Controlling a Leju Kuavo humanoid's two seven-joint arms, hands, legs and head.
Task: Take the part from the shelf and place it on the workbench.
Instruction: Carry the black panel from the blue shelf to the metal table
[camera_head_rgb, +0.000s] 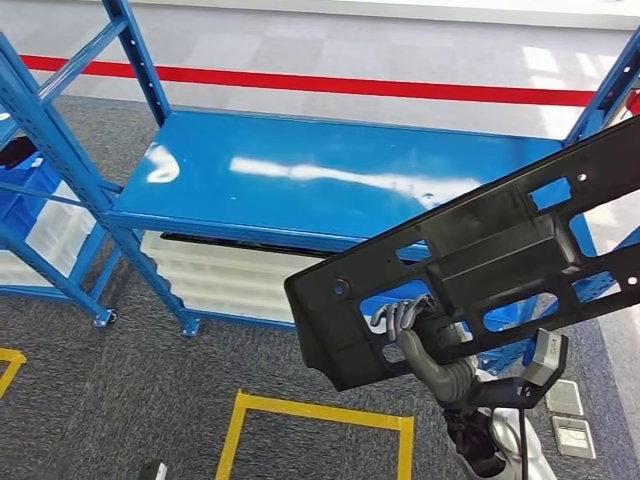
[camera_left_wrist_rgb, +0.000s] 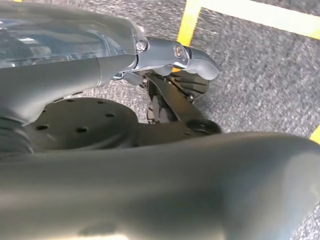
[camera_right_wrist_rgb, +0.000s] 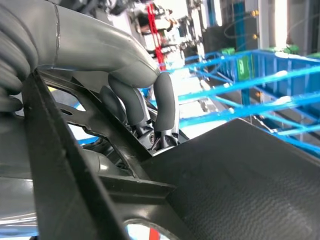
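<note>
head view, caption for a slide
Right hand holds black part lifted off the blue shelf.

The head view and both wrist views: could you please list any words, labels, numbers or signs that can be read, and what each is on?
None can be read.
The black part held by the right hand carries no visible print.
The green tags on the blue racks are too blurred to read.

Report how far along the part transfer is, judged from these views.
Done: the black part is off the blue shelf, whose top surface lies bare. In hand: the right hand grips the part through a cutout near its lower edge and holds it tilted in the air in front of the shelf. Left: placing it on the workbench.
</note>
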